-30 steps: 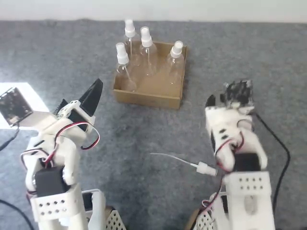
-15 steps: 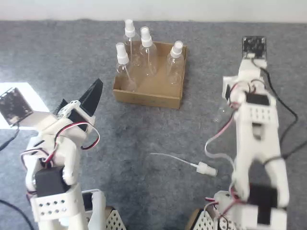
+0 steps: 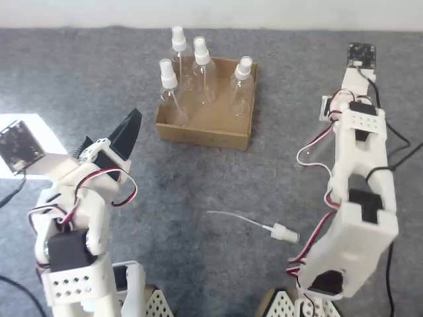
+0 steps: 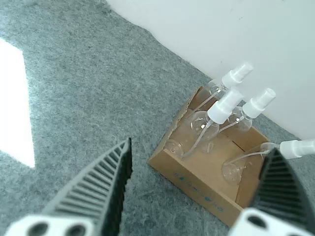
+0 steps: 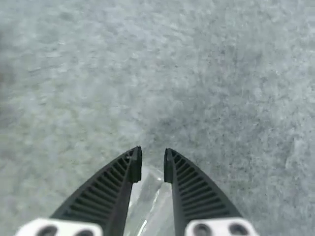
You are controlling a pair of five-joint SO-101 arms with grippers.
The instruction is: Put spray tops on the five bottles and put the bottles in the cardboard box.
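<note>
Right hand (image 5: pixel 150 155): fingers nearly together, clamped on the fifth bottle (image 5: pixel 145 196), clear plastic, no top on it. A second ago this arm was already reaching out, its hand at 3 o'clock; now it is stretched out toward 2 o'clock, hand low over the bench (image 3: pixel 198 191), which is grey felt with a coarse nap.

Loose spray top (image 3: pixel 284 232) hasn't moved: white head with a thin clear dip tube, lying flat at 5 o'clock, well apart from that bottle. So I'd say capping is still to do.

Left hand (image 4: pixel 199 147): ribbed black fingers wide apart, holding nothing, unmoved at 8 o'clock.

Four capped bottles (image 3: pixel 241 86) stand in the cardboard box (image 3: pixel 198 135) at 12 o'clock, a shallow brown tray.
</note>
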